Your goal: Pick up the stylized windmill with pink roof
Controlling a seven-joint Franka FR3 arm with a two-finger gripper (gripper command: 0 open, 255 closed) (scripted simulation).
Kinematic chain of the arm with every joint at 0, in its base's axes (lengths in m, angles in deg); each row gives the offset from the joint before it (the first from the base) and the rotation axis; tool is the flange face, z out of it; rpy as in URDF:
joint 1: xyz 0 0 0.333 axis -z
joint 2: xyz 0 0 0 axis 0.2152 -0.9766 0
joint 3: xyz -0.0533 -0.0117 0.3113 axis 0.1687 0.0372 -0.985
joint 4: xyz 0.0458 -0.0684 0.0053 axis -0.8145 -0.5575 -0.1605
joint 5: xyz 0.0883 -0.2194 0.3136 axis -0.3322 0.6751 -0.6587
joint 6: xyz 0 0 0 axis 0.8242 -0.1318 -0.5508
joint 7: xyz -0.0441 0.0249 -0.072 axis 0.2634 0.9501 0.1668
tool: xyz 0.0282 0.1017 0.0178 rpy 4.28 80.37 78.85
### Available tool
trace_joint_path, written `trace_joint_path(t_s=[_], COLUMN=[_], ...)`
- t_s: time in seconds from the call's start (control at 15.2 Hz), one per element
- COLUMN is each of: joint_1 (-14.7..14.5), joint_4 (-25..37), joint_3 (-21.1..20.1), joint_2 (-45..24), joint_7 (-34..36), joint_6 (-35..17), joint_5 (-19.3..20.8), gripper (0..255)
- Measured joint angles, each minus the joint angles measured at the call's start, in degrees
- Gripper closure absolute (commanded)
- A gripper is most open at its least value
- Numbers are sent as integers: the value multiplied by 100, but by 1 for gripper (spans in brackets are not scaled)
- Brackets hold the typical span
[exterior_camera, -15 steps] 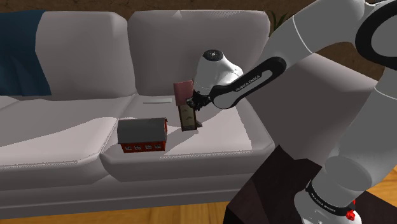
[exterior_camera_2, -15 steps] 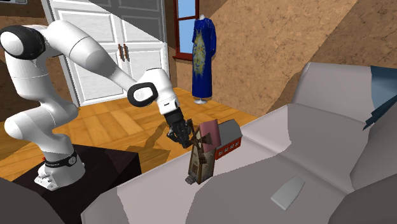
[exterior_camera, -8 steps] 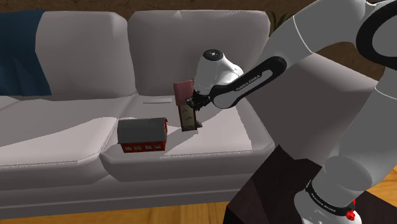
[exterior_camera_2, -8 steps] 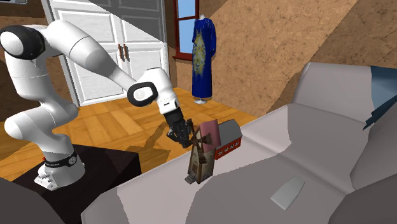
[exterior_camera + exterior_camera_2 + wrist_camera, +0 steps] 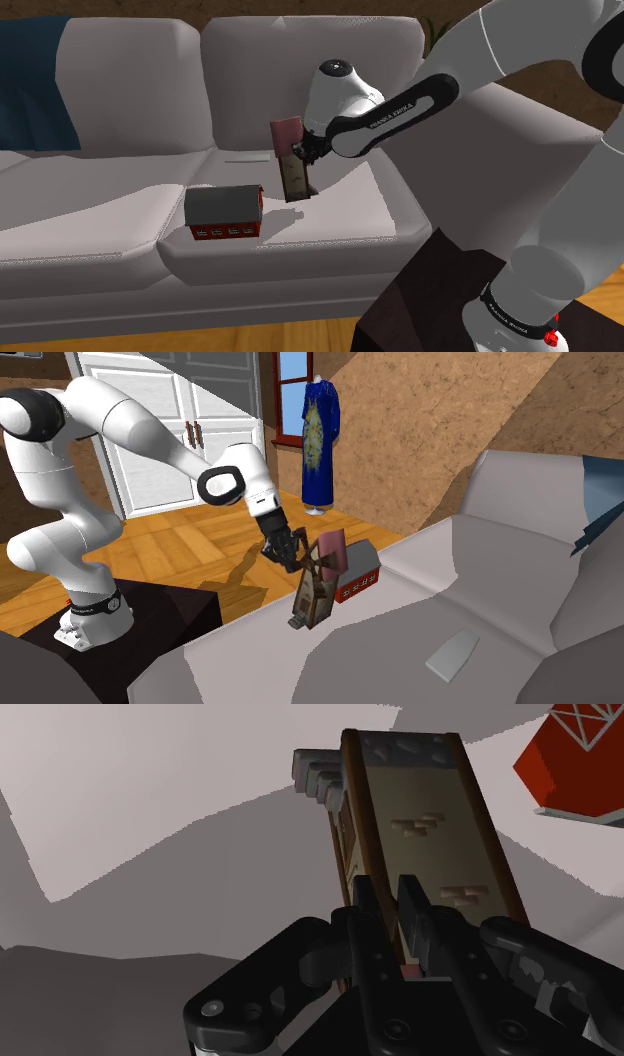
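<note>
Pincer [image 5: 388,896] is clamped nearly shut on the windmill [image 5: 430,824], pinching a thin edge up by its pink roof. In the shoulder view the body hangs off at about 6 o'clock from it. It's tilted and looks barely off the sofa cushion [image 5: 350,205]. I'd go straight up, slow, no wrist twist, since that grip is narrow and the thing could swing. The little red house [image 5: 225,212] sits at 8 o'clock from it, not touching.

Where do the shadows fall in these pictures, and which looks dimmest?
Shoulder view: a soft grey shadow on the sofa seat under the windmill. Second exterior view: the arm throws its shadow on the wood floor. Wrist view: dimmest, hard-edged grey bands across the seat.
</note>
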Motion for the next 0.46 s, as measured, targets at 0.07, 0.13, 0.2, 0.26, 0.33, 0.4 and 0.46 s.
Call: trace_joint_path(t_s=[0.07,0.13,0.2,0.26,0.33,0.4,0.46], joint_1=[-3,-6,-10,-13,-16,-20,-23], joint_4=[38,67,91,153,183,218,246], joint_3=[-4,-5,-5,-6,-4,-4,-4], joint_2=[58,100,150,173,211,251,269], joint_7=[-70,-119,-172,-221,-265,-307,-330], joint_6=[85,146,212,291,351,419,461], joint_5=[-80,-136,-197,-245,-293,-341,-366], gripper=[255,255,255,255,255,255,255])
